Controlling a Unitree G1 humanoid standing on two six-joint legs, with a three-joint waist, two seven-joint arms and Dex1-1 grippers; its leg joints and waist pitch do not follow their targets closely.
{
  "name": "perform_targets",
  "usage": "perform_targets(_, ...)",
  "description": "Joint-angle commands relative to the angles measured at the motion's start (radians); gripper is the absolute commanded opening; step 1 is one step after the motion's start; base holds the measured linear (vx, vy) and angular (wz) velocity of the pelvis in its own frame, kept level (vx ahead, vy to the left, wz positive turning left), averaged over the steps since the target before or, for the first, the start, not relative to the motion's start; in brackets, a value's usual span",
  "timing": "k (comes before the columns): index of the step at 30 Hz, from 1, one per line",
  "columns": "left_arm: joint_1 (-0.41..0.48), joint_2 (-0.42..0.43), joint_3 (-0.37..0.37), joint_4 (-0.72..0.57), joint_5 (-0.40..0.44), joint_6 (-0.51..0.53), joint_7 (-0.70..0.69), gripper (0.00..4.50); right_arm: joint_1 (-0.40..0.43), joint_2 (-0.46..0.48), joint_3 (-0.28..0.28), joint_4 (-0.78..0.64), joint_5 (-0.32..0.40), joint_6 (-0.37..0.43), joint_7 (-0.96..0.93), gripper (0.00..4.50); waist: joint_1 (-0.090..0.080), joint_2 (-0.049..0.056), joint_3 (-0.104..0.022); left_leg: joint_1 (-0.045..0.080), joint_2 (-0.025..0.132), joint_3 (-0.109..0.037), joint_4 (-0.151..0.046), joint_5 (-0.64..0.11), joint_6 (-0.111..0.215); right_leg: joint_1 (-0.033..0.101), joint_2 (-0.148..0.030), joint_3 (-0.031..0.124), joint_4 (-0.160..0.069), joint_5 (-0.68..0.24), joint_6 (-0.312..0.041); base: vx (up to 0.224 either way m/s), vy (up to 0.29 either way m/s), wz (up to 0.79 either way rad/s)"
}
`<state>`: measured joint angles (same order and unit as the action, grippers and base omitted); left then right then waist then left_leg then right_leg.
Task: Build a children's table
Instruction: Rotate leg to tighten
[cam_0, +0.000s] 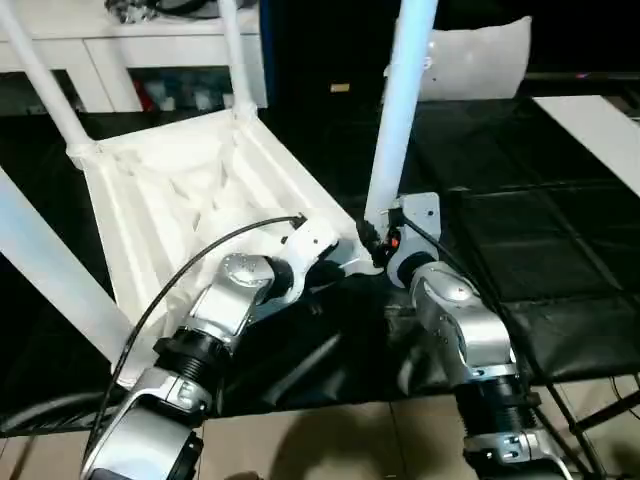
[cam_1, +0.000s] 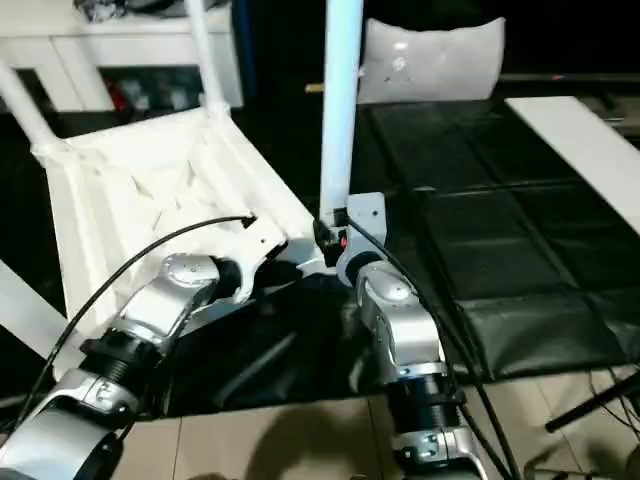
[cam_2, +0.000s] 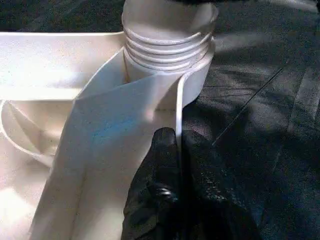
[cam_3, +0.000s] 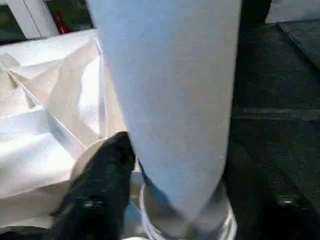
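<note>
L gripper pinched on tabletop rim; R gripper straddles leg, grip unclear.

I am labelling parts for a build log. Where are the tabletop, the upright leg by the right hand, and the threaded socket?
tabletop (cam_0: 190, 190): left eye view, ribbed underside.
upright leg (cam_0: 398, 110): left eye view, middle of tube.
threaded socket (cam_2: 167, 42): left wrist view, ridged collar.
</note>
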<state>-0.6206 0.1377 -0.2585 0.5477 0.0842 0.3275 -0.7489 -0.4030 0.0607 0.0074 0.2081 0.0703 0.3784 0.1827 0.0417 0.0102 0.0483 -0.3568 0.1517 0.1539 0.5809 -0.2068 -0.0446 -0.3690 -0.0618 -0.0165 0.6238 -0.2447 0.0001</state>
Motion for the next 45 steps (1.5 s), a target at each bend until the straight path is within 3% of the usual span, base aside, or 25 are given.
perform_targets(1,-0.011,-0.042,-0.037,-0.009,-0.017,-0.067,-0.003,0.0,0.046,0.042,0.112,-0.022,0.059,-0.001,0.132,2.79,0.007,-0.01,-0.05,0.0,0.064,-0.016,-0.059,-0.013,0.081,0.042,-0.082,0.041,-0.065,0.161,-0.241,0.0,0.0,0.0)
perform_targets(2,-0.005,-0.031,-0.04,-0.012,-0.015,-0.071,-0.013,0.0,0.06,0.021,0.112,-0.037,0.062,-0.018,0.159,3.15,0.008,-0.01,-0.05,0.0,0.065,-0.016,-0.06,-0.024,0.08,0.044,-0.083,0.041,-0.066,0.146,-0.241,0.0,0.0,0.0)
perform_targets(5,0.021,0.02,-0.056,-0.028,-0.007,-0.107,-0.077,0.0,0.107,-0.075,0.111,-0.094,0.094,-0.056,0.292,3.16,0.02,-0.011,-0.046,0.001,0.072,-0.016,-0.064,-0.079,0.074,0.047,-0.084,0.043,-0.071,0.082,-0.227,0.0,0.0,0.0)
perform_targets(6,0.036,0.05,-0.068,-0.04,-0.011,-0.138,-0.133,0.0,0.125,-0.131,0.109,-0.119,0.116,-0.069,0.368,3.5,0.019,-0.014,-0.047,0.001,0.071,-0.017,-0.066,-0.081,0.075,0.046,-0.081,0.041,-0.072,0.077,-0.225,0.0,0.0,0.0)
perform_targets(9,0.053,0.113,-0.105,-0.051,0.005,-0.175,-0.228,0.0,0.138,-0.229,0.108,-0.145,0.144,-0.084,0.506,3.64,0.021,-0.013,-0.046,0.0,0.072,-0.016,-0.065,-0.099,0.071,0.046,-0.083,0.042,-0.075,0.034,-0.224,0.0,0.0,0.0)
perform_targets(11,0.058,0.16,-0.129,-0.05,0.021,-0.185,-0.284,0.0,0.139,-0.299,0.103,-0.15,0.161,-0.092,0.606,4.0,0.021,-0.014,-0.048,0.0,0.073,-0.016,-0.064,-0.082,0.069,0.047,-0.083,0.042,-0.071,0.049,-0.23,0.0,0.0,0.0)
perform_targets(13,0.058,0.194,-0.143,-0.047,0.022,-0.206,-0.335,0.0,0.135,-0.351,0.097,-0.148,0.177,-0.097,0.684,4.04,0.019,-0.014,-0.048,0.001,0.073,-0.013,-0.061,-0.069,0.075,0.044,-0.081,0.041,-0.067,0.084,-0.248,0.0,0.0,0.0)
perform_targets(14,0.058,0.199,-0.145,-0.047,0.021,-0.21,-0.344,0.0,0.134,-0.358,0.096,-0.147,0.18,-0.097,0.695,4.09,0.021,-0.02,-0.048,0.002,0.073,-0.013,-0.06,-0.068,0.079,0.046,-0.081,0.041,-0.068,0.09,-0.252,0.0,0.0,0.0)
perform_targets(15,0.058,0.225,-0.156,-0.049,0.016,-0.228,-0.394,0.0,0.128,-0.399,0.098,-0.14,0.188,-0.103,0.758,4.19,0.021,-0.016,-0.049,0.001,0.073,-0.013,-0.059,-0.059,0.085,0.044,-0.083,0.041,-0.064,0.104,-0.262,0.0,0.0,0.0)
perform_targets(18,0.063,0.258,-0.163,-0.059,-0.007,-0.255,-0.484,0.0,0.118,-0.468,0.116,-0.127,0.2,-0.112,0.868,4.47,0.022,-0.019,-0.048,0.002,0.074,-0.012,-0.056,-0.059,0.104,0.044,-0.081,0.039,-0.06,0.125,-0.283,0.0,0.0,0.0)
perform_targets(25,0.065,0.299,-0.175,-0.083,-0.077,-0.304,-0.664,0.0,0.066,-0.573,0.182,-0.067,0.226,-0.136,1.122,4.47,0.036,-0.027,-0.048,0.003,0.08,-0.007,-0.051,-0.039,0.132,0.039,-0.085,0.034,-0.054,0.132,-0.318,0.0,0.0,0.0)
perform_targets(31,0.06,0.322,-0.202,-0.097,-0.074,-0.347,-0.738,0.0,-0.006,-0.578,0.226,0.027,0.228,-0.15,1.236,3.86,0.056,-0.032,-0.054,0.002,0.081,-0.005,-0.042,0.008,0.144,0.032,-0.084,0.033,-0.041,0.159,-0.325,0.0,0.0,0.0)
perform_targets(34,0.057,0.325,-0.203,-0.092,-0.07,-0.356,-0.746,0.0,-0.021,-0.572,0.237,0.048,0.223,-0.157,1.255,3.69,0.06,-0.033,-0.05,0.0,0.08,-0.004,-0.042,-0.002,0.145,0.029,-0.084,0.032,-0.043,0.139,-0.321,0.0,0.0,0.0)
perform_targets(35,0.056,0.326,-0.203,-0.089,-0.068,-0.36,-0.747,0.0,-0.029,-0.565,0.24,0.054,0.224,-0.155,1.261,3.45,0.061,-0.035,-0.049,-0.001,0.081,-0.005,-0.043,-0.011,0.141,0.03,-0.085,0.032,-0.044,0.122,-0.317,0.0,0.0,0.0)
perform_targets(37,0.055,0.329,-0.204,-0.084,-0.064,-0.369,-0.746,0.0,-0.04,-0.557,0.243,0.066,0.227,-0.155,1.274,3.45,0.062,-0.031,-0.049,0.001,0.082,-0.005,-0.044,-0.018,0.134,0.027,-0.085,0.031,-0.044,0.111,-0.317,0.0,0.0,0.0)
perform_targets(42,0.056,0.336,-0.204,-0.075,-0.057,-0.38,-0.75,0.0,-0.058,-0.549,0.252,0.089,0.237,-0.152,1.308,2.98,0.066,-0.035,-0.051,0.0,0.081,-0.004,-0.04,0.014,0.143,0.029,-0.084,0.031,-0.038,0.165,-0.322,0.0,0.0,0.0)
perform_targets(45,0.059,0.339,-0.203,-0.072,-0.055,-0.384,-0.751,0.0,-0.061,-0.55,0.259,0.094,0.24,-0.148,1.319,2.77,0.066,-0.034,-0.049,0.001,0.081,-0.003,-0.042,0.003,0.139,0.028,-0.083,0.031,-0.04,0.147,-0.323,0.0,0.0,0.0)
